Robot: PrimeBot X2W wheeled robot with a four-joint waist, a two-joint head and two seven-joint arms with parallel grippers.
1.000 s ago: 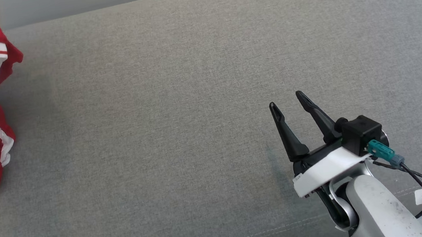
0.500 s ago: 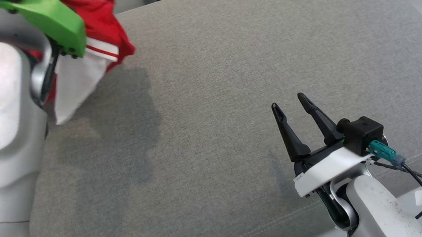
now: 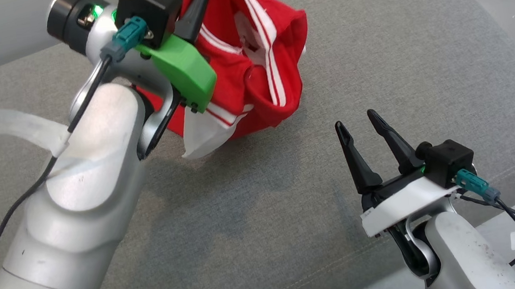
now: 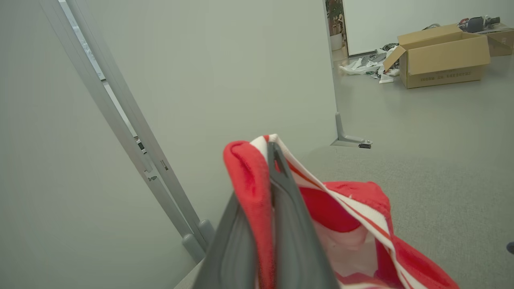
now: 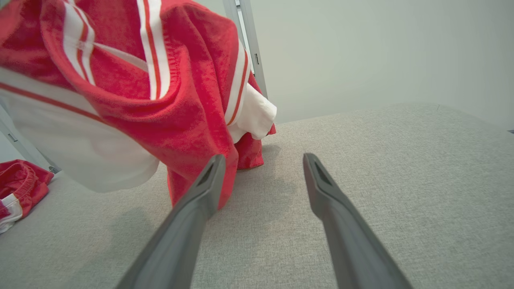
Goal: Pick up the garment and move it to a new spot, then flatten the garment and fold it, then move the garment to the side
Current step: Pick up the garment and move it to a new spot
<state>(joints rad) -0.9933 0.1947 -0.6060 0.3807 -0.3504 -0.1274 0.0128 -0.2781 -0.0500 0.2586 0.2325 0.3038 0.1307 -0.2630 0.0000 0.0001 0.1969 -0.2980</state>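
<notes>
Pinched tight in the left gripper (image 4: 268, 168): a thick fold of the red-and-white garment (image 3: 254, 68), bunched and hanging over the far middle of the grey cushion (image 3: 395, 44), lowest folds close to the surface or just brushing it; hard to tell which. Spread wide and empty: the fingers of the right gripper (image 3: 357, 120), low over the cushion's near right part, aimed toward the hanging cloth, near it but apart.

Judged step: carrying the garment to its new spot. To do it well, bring the bundle over the open middle of the cushion, well in from the near edge and the right corner, with room on every side for spreading. Lower with the trailing hem down first, then draw the grip away along the surface before letting go, for a flatter lie and less of a heap. Keep the right fingers out of the falling cloth until time to pick a free edge.

On the floor beyond the cushion, in the left wrist view: an open cardboard box (image 4: 441, 56), flaps up, inside hidden. Toward the cushion's left side, in the right wrist view: a second red piece (image 5: 20, 180), crumpled.
</notes>
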